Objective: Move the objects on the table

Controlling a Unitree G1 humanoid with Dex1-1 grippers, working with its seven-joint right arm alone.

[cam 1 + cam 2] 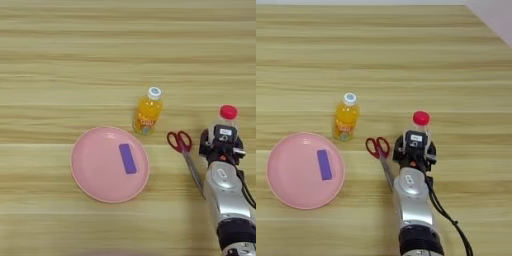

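Though red-capped, bottle (420, 121) mostly hidden

Striped wood-grain table (60, 50); smooth pink plate (92, 172); clear plastic bottle (420, 125); silver metal forearm (412, 197).

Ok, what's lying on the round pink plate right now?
Only a small flat purple rectangle lies on the round pink plate, right of its centre. Nothing covers the plate; what is under the rectangle cannot be seen.
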